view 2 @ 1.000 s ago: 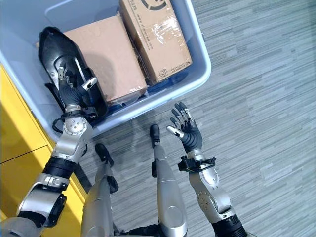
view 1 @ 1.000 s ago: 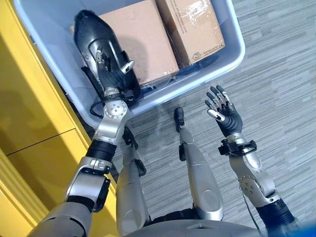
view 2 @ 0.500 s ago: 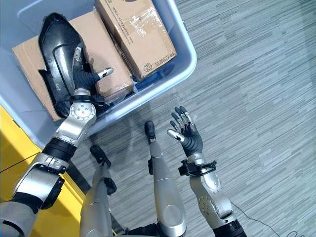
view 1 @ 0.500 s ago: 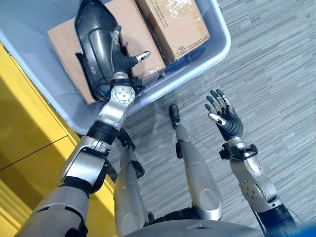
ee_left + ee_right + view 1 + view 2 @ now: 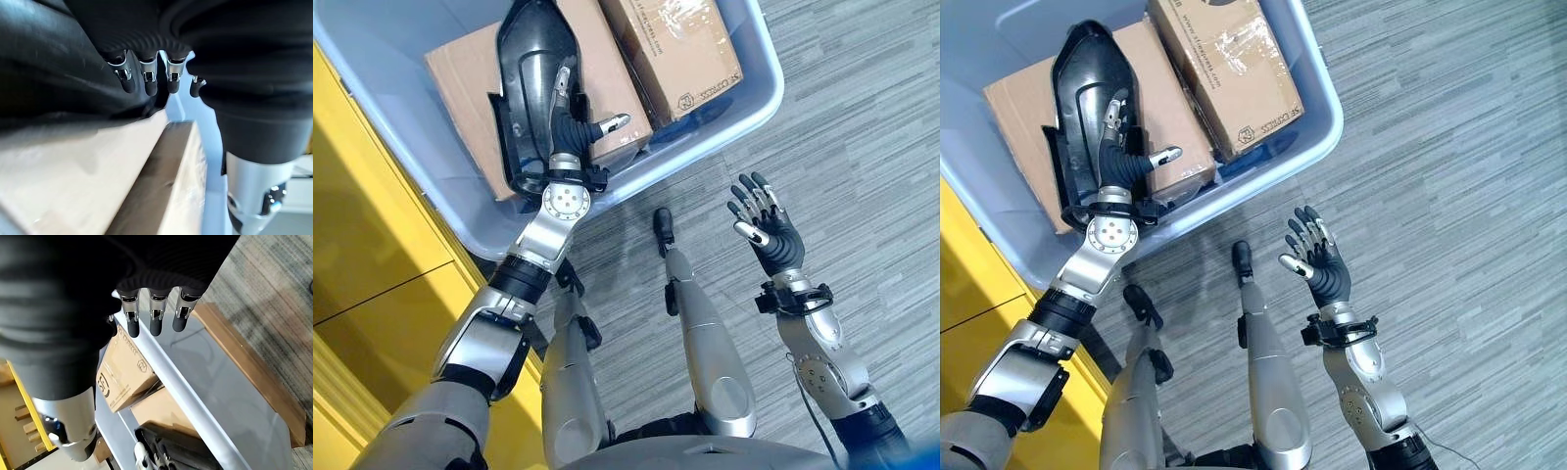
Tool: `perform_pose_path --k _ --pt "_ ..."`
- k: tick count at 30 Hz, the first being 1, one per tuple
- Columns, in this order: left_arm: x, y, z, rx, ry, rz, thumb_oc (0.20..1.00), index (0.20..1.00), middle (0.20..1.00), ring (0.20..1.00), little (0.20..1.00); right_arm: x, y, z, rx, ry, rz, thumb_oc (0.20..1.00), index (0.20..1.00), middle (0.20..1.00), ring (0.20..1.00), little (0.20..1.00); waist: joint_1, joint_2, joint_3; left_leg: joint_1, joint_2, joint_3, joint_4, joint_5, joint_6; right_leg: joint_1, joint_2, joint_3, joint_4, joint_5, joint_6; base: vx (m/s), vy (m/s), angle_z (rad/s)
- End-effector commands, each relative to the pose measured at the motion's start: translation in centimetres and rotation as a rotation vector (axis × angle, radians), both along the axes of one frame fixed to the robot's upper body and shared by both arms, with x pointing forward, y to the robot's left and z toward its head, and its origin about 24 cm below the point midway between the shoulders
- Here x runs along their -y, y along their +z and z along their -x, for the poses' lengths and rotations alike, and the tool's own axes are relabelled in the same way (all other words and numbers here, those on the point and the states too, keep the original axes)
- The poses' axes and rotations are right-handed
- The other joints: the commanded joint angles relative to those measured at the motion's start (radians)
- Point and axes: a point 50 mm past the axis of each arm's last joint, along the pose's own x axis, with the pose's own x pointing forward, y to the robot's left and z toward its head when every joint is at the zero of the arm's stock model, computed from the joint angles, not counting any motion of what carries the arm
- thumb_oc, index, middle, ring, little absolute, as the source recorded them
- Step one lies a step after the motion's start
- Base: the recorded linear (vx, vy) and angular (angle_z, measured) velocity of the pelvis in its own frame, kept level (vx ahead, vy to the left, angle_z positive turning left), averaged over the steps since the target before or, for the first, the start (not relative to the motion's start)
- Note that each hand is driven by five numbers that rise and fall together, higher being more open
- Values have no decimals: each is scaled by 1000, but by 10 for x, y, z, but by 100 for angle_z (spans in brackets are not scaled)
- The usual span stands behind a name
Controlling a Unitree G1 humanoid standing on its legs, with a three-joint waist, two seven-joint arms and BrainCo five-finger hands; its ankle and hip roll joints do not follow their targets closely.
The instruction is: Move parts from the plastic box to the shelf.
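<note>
A curved black shell part (image 5: 530,69) stands up out of the blue-grey plastic box (image 5: 744,108), over the larger cardboard box (image 5: 460,88) inside it. My left hand (image 5: 570,125) reaches into the box. Its fingers (image 5: 146,81) are open against the black part (image 5: 44,58) and its thumb sticks out to the side. A second cardboard box (image 5: 680,49) lies to the right of the first. My right hand (image 5: 1320,266) hangs open over the floor, outside the box's near rim, palm up and holding nothing.
The yellow shelf unit (image 5: 372,245) runs along the left, close against the plastic box. Grey striped floor (image 5: 862,117) spreads to the right. In the right wrist view the plastic box's rim (image 5: 164,364) and a cardboard box (image 5: 122,374) lie beyond the fingers.
My left hand has shifted the black part from the box's left side further over the larger cardboard box. The camera has barely shifted. The right hand stays open in nearly the same place.
</note>
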Motion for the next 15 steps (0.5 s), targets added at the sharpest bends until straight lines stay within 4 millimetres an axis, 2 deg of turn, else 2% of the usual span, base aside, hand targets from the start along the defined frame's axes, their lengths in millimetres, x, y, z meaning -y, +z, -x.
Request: perform_pose_path --k 1,3,4,6,11,15 --pt "-9 18 10 136 11 51 1000 1000 1000 1000 1000 16 14 7 90 -69 -24 1000 1000 1000 1000 1000 -8 17 -43 20 35 -116 87 -78 -38 18 -46 11 78 -100 86 2 6 7" --pt "-15 21 19 177 16 71 1000 1000 1000 1000 1000 17 15 6 96 -75 -25 1000 1000 1000 1000 1000 1 20 -42 20 34 -118 88 -79 -37 23 -48 9 76 -101 86 4 9 12" --pt "-24 23 34 230 29 80 1000 1000 1000 1000 1000 18 18 5 106 -82 -23 1000 1000 1000 1000 1000 15 22 -42 18 31 -124 89 -82 -36 29 -52 4 74 -102 86 4 16 11" --pt "-34 25 46 272 46 97 1000 1000 1000 1000 1000 19 19 5 115 -85 -24 1000 1000 1000 1000 1000 27 25 -42 16 27 -127 90 -84 -34 35 -54 3 73 -104 85 1 13 2" --pt "-49 28 61 331 143 81 1000 1000 1000 1000 1000 21 21 7 128 -89 -14 1000 1000 1000 1000 1000 37 27 -41 14 25 -130 93 -88 -32 38 -59 0 73 -106 84 -1 3 4" --pt "-60 21 63 321 228 85 1000 1000 1000 1000 1000 20 22 8 130 -87 -14 1000 1000 1000 1000 1000 42 23 -36 13 24 -130 89 -87 -32 41 -62 -1 68 -104 83 -7 18 10"
